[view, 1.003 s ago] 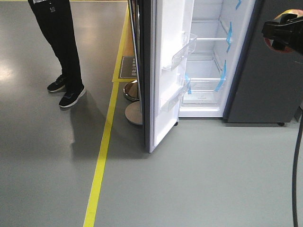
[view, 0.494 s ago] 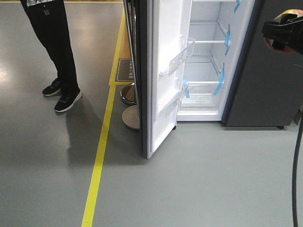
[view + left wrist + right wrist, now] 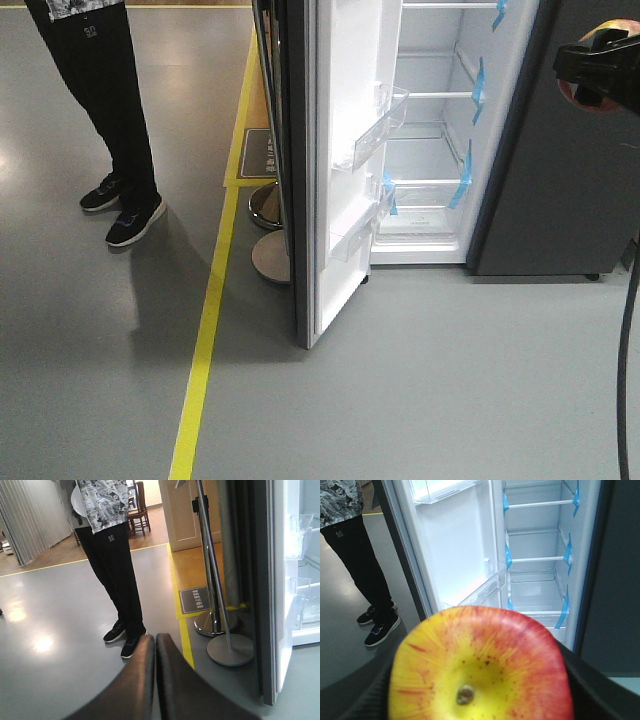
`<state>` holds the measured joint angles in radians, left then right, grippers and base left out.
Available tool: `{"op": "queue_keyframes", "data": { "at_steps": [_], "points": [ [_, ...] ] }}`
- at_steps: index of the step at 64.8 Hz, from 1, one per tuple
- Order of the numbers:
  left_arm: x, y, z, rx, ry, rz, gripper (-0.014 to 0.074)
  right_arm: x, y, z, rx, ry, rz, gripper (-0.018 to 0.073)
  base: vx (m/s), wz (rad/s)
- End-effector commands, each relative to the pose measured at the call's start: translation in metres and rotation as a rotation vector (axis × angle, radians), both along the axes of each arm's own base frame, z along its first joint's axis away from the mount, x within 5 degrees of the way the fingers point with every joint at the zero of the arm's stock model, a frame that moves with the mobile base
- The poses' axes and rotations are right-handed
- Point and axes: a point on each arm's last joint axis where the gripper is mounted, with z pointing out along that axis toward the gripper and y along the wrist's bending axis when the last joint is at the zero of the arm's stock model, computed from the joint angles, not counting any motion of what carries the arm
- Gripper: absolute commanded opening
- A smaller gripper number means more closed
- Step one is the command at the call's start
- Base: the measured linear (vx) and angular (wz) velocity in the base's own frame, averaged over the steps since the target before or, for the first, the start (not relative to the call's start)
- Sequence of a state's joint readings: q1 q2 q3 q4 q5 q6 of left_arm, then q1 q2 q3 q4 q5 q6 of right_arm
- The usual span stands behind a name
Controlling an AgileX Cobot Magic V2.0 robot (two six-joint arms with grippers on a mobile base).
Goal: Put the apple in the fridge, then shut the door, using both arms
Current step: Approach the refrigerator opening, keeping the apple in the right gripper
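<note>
The red and yellow apple fills the lower right wrist view, clamped between my right gripper's black fingers. In the front view the right gripper holds it high at the right edge, in front of the dark grey neighbouring panel. The fridge stands ahead with its white interior, glass shelves and blue tape strips showing. Its door is swung wide open to the left, with clear bins on its white inside. My left gripper is shut and empty, pointing at the floor left of the door.
A person in black trousers stands at the left on the grey floor. A yellow floor line runs along the left. Metal stanchion bases sit behind the open door. A black cable hangs at the right edge.
The whole view has moved closer to the fridge: the fridge and door have grown and shifted down and left in frame. The right gripper with the apple keeps its place in the frame.
</note>
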<state>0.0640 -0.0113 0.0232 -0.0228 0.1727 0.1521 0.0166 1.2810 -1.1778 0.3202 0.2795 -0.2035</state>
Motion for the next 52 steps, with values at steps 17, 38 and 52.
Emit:
{"op": "queue_keyframes", "data": {
  "at_steps": [17,38,52],
  "points": [
    [0.0003,-0.0002,-0.0001,-0.009,-0.072,-0.003,-0.0006,-0.007,-0.0037,0.025,0.004,-0.133,-0.029,0.0152,0.09,-0.01],
    [0.0003,-0.0002,-0.0001,-0.009,-0.072,-0.003,-0.0006,-0.007,-0.0037,0.025,0.004,-0.133,-0.029,0.0152,0.09,-0.01],
    [0.0003,-0.0002,-0.0001,-0.009,-0.072,-0.003,-0.0006,-0.007,-0.0037,0.025,0.004,-0.133,-0.029,0.0152,0.09,0.0]
  ]
}}
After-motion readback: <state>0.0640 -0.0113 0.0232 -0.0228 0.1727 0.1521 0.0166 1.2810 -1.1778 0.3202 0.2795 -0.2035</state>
